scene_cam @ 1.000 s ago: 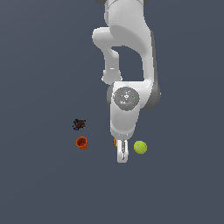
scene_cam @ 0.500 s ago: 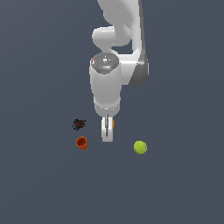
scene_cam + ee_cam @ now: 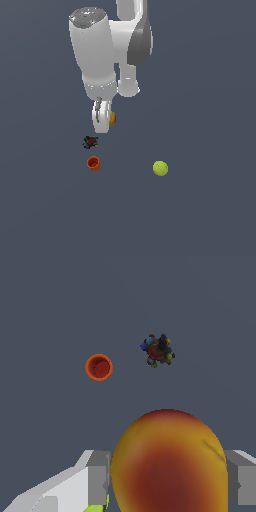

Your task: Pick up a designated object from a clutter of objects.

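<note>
Orange-yellow peach (image 3: 112, 118) — exterior view: in gripper (image 3: 101, 120), raised; cup (image 3: 93, 163), speckled lump (image 3: 90, 142), ball (image 3: 160, 168) below. Wrist view: fingers (image 3: 97, 477) clamp peach (image 3: 169, 463) both sides. Pick apparently done — still carrying it up and toward the back left.

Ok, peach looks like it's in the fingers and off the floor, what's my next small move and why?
Probably just keep carrying it up and toward the back left, jaws held shut. In the wrist view the peach sits clamped between both fingers, and the exterior view shows the gripper above the orange-red cup and speckled lump, so nothing blocks that move.
</note>
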Robot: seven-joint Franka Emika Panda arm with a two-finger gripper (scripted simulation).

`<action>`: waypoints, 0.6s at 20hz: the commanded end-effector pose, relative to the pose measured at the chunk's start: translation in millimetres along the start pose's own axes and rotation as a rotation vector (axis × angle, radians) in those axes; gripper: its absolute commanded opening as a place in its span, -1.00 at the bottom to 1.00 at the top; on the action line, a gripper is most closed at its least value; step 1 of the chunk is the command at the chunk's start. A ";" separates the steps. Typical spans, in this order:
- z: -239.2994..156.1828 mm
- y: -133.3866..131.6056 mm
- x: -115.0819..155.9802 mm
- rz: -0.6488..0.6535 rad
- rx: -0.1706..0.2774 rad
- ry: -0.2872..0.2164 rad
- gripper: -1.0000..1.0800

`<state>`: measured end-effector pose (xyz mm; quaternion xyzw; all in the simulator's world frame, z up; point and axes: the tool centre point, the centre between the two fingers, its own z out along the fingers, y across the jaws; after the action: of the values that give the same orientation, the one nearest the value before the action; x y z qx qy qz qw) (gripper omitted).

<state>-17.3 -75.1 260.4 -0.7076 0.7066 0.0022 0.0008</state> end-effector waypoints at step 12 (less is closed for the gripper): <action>-101.4 65.5 75.7 0.001 0.002 0.002 -1.00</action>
<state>-76.3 -144.4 351.8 -0.7071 0.7071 0.0012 0.0009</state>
